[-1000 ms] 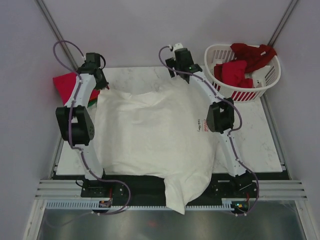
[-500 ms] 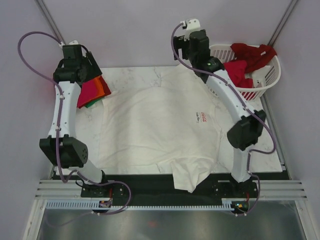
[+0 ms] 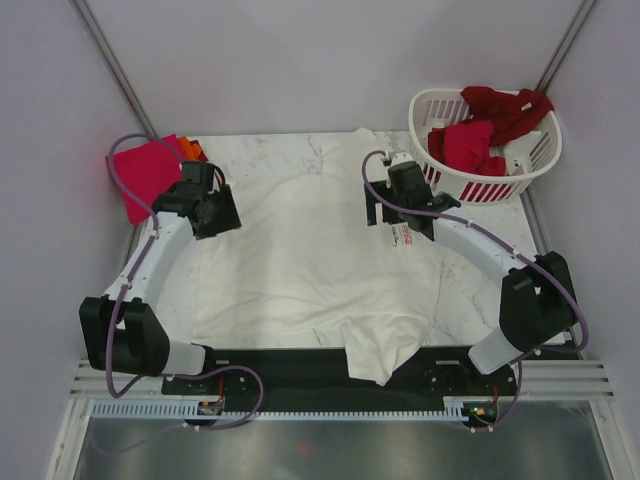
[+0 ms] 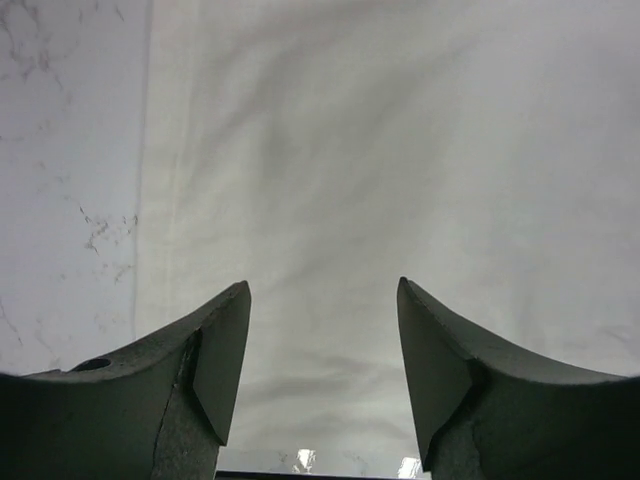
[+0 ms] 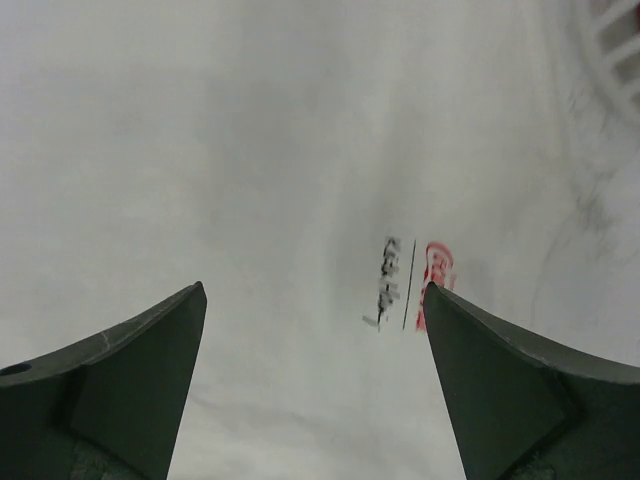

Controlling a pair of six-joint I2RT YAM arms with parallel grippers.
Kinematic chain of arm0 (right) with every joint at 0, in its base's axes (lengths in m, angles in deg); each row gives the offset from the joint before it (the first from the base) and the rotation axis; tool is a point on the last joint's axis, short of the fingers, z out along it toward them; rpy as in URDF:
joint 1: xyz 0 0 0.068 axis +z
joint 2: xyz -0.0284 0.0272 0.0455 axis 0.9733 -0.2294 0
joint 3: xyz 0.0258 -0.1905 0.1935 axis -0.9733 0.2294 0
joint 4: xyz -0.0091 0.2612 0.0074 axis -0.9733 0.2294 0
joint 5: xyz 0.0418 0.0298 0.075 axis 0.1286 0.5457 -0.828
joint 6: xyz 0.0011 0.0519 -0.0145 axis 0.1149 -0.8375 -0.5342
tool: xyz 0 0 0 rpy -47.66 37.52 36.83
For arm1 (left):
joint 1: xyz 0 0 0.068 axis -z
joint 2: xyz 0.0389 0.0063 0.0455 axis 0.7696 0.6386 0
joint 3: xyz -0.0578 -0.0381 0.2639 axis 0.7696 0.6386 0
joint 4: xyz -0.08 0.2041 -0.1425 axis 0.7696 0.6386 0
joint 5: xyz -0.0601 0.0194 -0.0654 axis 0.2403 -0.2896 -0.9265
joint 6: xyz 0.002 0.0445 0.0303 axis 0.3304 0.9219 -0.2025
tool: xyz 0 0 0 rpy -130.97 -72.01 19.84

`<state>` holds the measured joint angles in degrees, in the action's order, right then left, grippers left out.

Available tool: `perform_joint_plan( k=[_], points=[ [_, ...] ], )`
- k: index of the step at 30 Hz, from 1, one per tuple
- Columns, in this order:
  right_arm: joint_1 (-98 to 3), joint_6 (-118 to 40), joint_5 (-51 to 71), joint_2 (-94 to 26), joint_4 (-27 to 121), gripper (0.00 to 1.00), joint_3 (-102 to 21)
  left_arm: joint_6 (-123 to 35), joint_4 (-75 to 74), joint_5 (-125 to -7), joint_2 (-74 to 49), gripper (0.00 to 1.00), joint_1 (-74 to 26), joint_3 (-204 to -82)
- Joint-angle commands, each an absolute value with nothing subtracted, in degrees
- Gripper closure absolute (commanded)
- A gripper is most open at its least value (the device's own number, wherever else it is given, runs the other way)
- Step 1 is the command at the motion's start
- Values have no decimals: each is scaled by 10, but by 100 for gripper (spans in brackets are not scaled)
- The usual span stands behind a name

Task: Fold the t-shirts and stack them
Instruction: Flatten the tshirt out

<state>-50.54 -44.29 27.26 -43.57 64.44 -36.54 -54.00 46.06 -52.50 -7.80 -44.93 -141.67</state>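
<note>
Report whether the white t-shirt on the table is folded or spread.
Spread, not folded: the white t-shirt lies open across the table, chest logo facing up, one part hanging over the near edge.

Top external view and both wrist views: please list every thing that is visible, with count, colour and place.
cream-white cloth t-shirt: one, cream-white with a small red chest logo, spread on the table centre, part hanging over the near edge
magenta-pink cloth t-shirt: one, far left corner, orange cloth showing beside it
red cloth t-shirts: two visible, red and dark red, in the basket
white slatted plastic laundry basket: one, far right corner
white marble-pattern table: one
left gripper: open, above the shirt's left side
right gripper: open, above the shirt beside the logo
</note>
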Motion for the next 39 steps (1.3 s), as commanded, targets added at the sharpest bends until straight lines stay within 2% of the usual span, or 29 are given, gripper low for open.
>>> perform_joint_plan(
  k=[1,4,10,21,23,24,31,39],
  points=[
    [-488,-513,248,-359,647,2,-289,-588,433,-531,-131,33,-444,-1358],
    [-491,-521,271,-380,658,2,-272,-610,402,-559,-121,34,-444,-1324],
    [-521,-510,240,-503,668,2,-333,-623,345,-554,-51,35,-443,-1328],
    [-550,-506,242,-692,673,2,-497,-641,336,-539,167,38,-427,-1470],
    [-566,-511,232,-733,675,2,-533,-641,336,-539,196,38,-428,-1502],
    [-572,-513,222,-746,677,2,-546,-646,337,-496,219,40,-428,-1512],
    [-601,-519,187,-854,696,2,-660,-644,342,-488,311,40,-427,-1600],
    [-608,-507,188,-932,749,2,-812,-603,381,-503,424,40,-428,-1770]
  ],
)
